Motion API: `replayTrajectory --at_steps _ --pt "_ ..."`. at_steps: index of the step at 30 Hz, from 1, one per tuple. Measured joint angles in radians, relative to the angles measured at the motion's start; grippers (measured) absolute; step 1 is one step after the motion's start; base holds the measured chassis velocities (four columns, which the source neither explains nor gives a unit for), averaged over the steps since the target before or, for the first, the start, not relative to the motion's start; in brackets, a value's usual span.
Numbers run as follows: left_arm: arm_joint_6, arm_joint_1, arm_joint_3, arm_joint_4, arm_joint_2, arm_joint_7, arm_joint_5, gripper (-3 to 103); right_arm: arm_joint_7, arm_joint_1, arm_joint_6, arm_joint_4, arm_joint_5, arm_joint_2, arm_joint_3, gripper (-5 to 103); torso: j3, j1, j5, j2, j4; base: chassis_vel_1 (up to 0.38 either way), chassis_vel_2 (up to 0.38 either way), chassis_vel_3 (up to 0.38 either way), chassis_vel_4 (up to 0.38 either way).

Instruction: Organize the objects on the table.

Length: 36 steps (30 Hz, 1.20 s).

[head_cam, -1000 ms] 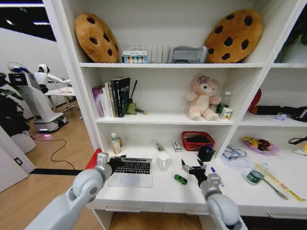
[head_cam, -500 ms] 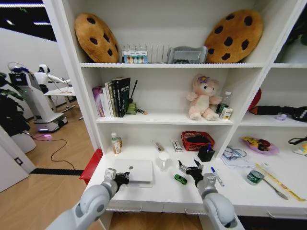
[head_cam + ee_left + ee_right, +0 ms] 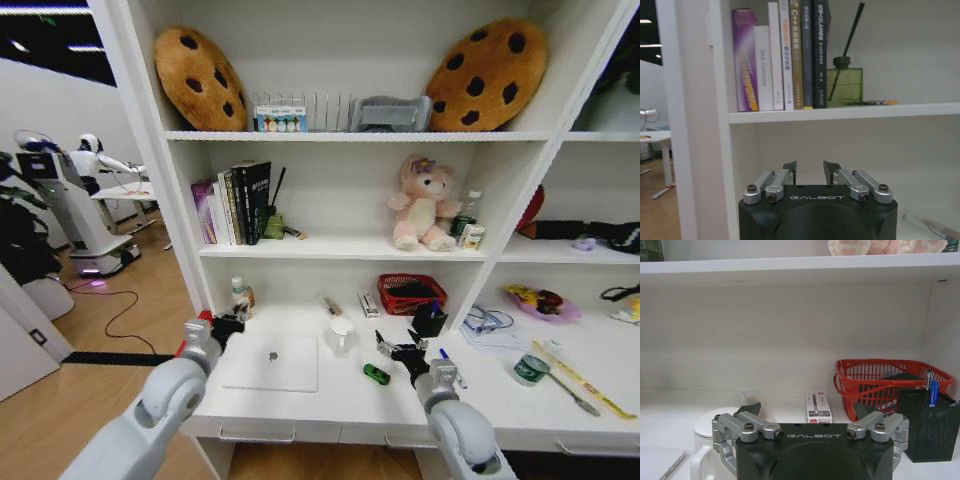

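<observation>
The slim silver laptop (image 3: 270,362) lies closed on the white table (image 3: 330,402). My left gripper (image 3: 228,326) hovers open at the laptop's back left corner, holding nothing; in its wrist view the left gripper (image 3: 810,172) faces the book shelf. My right gripper (image 3: 397,351) is wide open just above and right of a tiny dark-green toy car (image 3: 376,374). In the right wrist view the right gripper (image 3: 807,410) points at the back wall with nothing between its fingers. A blue marker (image 3: 932,392) stands in a black mesh pen holder (image 3: 932,430). A clear bottle with a green label (image 3: 466,214) sits on the shelf by the pink bear.
A white mug (image 3: 342,333) stands between the laptop and the right gripper. Behind are a red basket (image 3: 410,293), the pen holder (image 3: 430,320) and a small bottle (image 3: 240,297) near the left gripper. Papers, a jar and a ruler lie to the right.
The laptop, open a second ago, now lies closed. My left gripper went from its front left edge to its back left corner. The right gripper shifted only slightly.
</observation>
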Motion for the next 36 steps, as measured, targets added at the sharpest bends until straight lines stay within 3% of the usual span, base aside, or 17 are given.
replayTrajectory --at_steps 2,6,7,8,13,16,18,25,27,36 --pt "-0.05 0.084 -0.046 -0.021 -0.063 -0.007 0.046 44 0.004 -0.01 -0.007 0.023 0.017 -0.014 0.008 100 0.0 0.0 -0.0003 0.0 -0.0002 0.0 0.0 0.0 0.0" --pt "-0.063 0.179 -0.1 -0.058 -0.108 0.01 0.085 49 0.006 -0.02 -0.009 0.041 0.026 -0.019 0.017 100 0.0 0.0 -0.0003 0.0 -0.0002 0.0 0.0 0.0 0.0" --pt "-0.071 0.247 -0.145 -0.089 -0.133 0.042 0.111 60 0.006 -0.03 -0.01 0.054 0.029 -0.02 0.025 100 0.0 0.0 0.0 0.0 0.0003 0.0 0.0 0.0 0.0" --pt "-0.071 0.247 -0.145 -0.089 -0.133 0.042 0.111 60 0.006 -0.03 -0.01 0.054 0.029 -0.02 0.025 100 0.0 0.0 0.0 0.0 0.0003 0.0 0.0 0.0 0.0" --pt "-0.072 0.363 -0.186 -0.185 -0.161 0.112 0.141 82 0.017 -0.086 -0.013 0.101 0.03 -0.004 0.062 100 0.0 0.0 0.0001 0.0 -0.0009 0.0 0.0 0.0 0.0" --pt "-0.072 0.407 -0.193 -0.215 -0.176 0.126 0.15 88 0.028 -0.09 -0.02 0.118 0.041 0.0 0.062 100 0.0 0.0 0.0 0.0 -0.0004 0.0 0.0 0.0 0.0" --pt "-0.069 0.456 -0.206 -0.246 -0.184 0.137 0.149 97 0.03 -0.098 -0.023 0.132 0.042 0.003 0.064 100 0.0 0.0 -0.0001 0.0 0.0002 0.0 0.0 0.0 0.0" --pt "-0.064 0.533 -0.211 -0.306 -0.2 0.127 0.15 100 0.034 -0.117 -0.021 0.149 0.042 0.005 0.08 100 0.0 0.0 0.0001 0.0 -0.0001 0.0 0.0 0.0 0.0" --pt "-0.062 0.534 -0.2 -0.308 -0.215 0.102 0.174 100 0.035 -0.114 -0.021 0.151 0.043 0.002 0.078 100 0.0 0.0 -0.0001 0.0 -0.0001 0.0 0.0 0.0 0.0" --pt "-0.06 0.531 -0.195 -0.305 -0.219 0.091 0.186 100 0.035 -0.111 -0.02 0.155 0.051 -0.006 0.075 100 0.0 0.0 0.0 0.0 -0.0002 0.0 0.0 0.0 0.0"
